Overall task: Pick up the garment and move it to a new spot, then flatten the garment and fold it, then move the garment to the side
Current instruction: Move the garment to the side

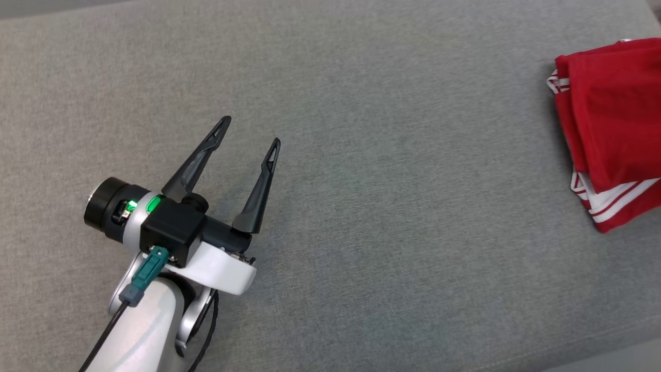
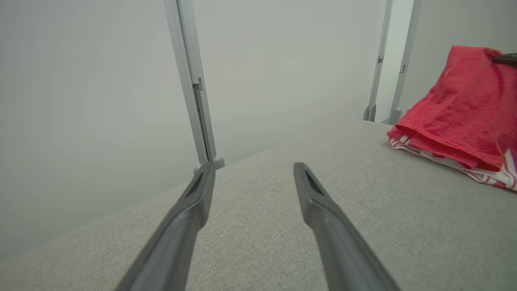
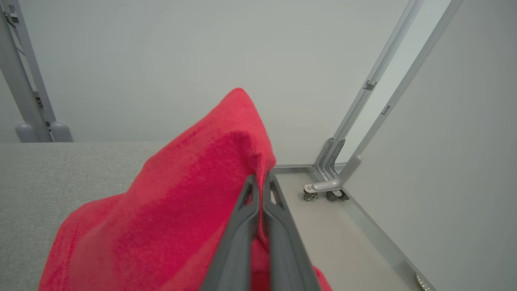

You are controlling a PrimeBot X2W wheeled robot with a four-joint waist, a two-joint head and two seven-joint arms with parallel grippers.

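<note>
Left pincer (image 1: 251, 130) hangs wide open over the grey table (image 1: 361, 232), nothing in it. Right pincer (image 3: 261, 178) is pinched shut on the red garment (image 1: 614, 119), which sits folded way over on the right, one bit pulled up.

Grey fabric surface (image 1: 361, 155), metal posts (image 2: 194, 81)

Grey woven-fabric surface (image 1: 361, 155): flat, fine speckled weave, spans nearly whole head view. Far edge shows at top left corner, near edge cuts lower right corner.

Red garment (image 1: 609, 129) lies on it at far right, cut by picture's edge. Folded in stacked layers, with white-striped trim showing along side facing surface's middle and at near corner.

Wrist views: lower layers rest flat on fabric, striped hem touching it. Top layer drawn up into peak, off surface.
</note>
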